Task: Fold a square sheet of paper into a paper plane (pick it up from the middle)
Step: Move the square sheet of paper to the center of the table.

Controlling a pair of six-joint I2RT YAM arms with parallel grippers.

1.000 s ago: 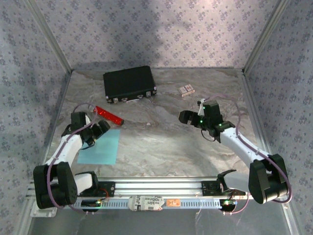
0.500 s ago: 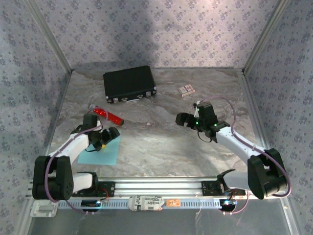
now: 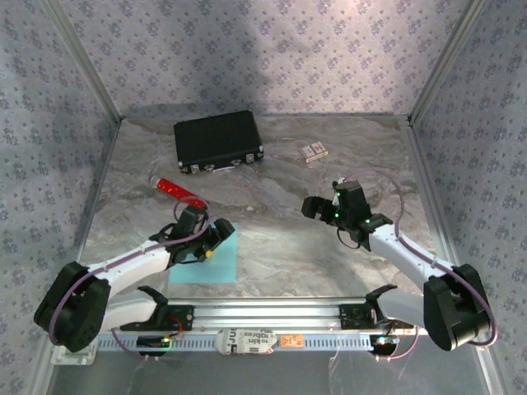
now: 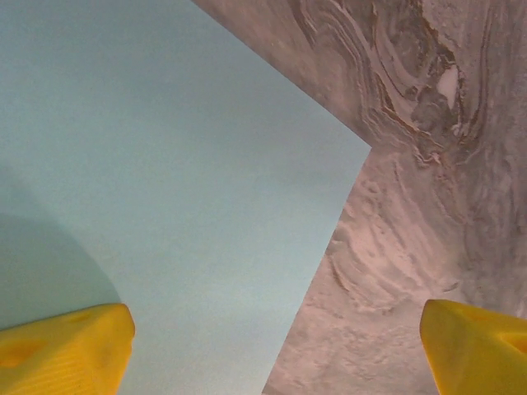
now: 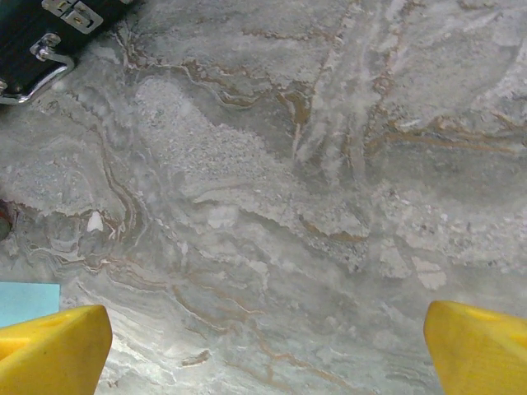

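Square sheet of paper (image 3: 206,265) (image 4: 165,164) (image 5: 25,301): plain cyan, flat on the marbled table (image 3: 288,255), near left.
Left gripper (image 3: 218,234) (image 4: 272,354): jaws spread wide, empty, over the sheet's far right corner.
Right gripper (image 3: 310,206) (image 5: 268,354): fully spread, holding nothing, right of centre.
Black case (image 3: 218,141): far left.
Red tube (image 3: 179,192): between case and sheet.
Patterned card box (image 3: 313,151): print unreadable.
Printed roll (image 3: 244,340): on the near rail, letters too small to read.

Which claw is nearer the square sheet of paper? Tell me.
Left. The left claw is over the square sheet of paper, above its far right corner; the right claw is off to its right.
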